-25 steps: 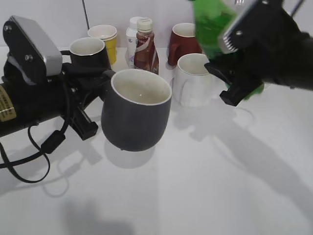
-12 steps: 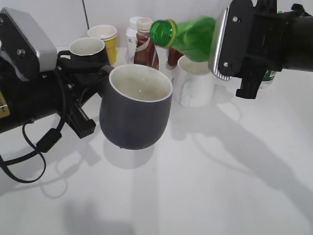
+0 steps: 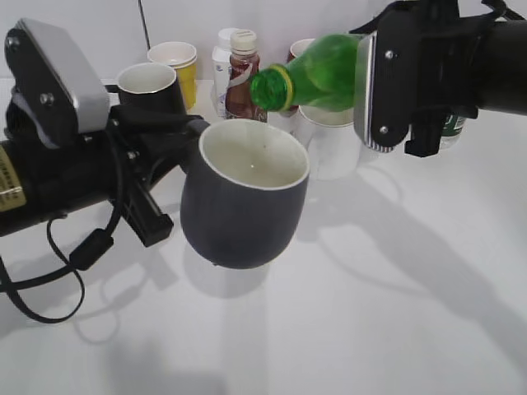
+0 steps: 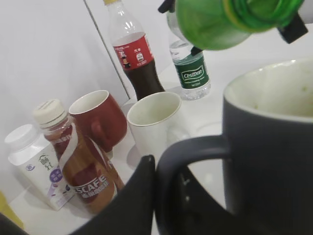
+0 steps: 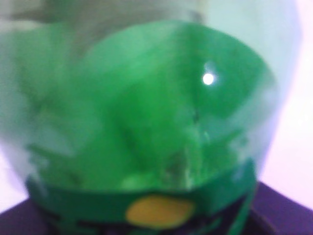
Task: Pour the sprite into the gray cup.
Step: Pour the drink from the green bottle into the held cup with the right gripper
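Left tool [image 4: 161, 196] clamped on the handle of the gray cup [image 3: 243, 197], holding it off the counter [image 3: 370, 313] at frame centre, mouth tipped toward the bottle. Right tool [image 3: 403, 82], upper right, grips the sprite [image 3: 317, 72] near horizontal, neck just above the cup's far rim, placed so liquid should fall inside. No stream visible yet.

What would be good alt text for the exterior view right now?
The right gripper tips a green sprite bottle, mouth down-left over a gray cup that the left gripper holds off the white table. Mugs and bottles stand behind.
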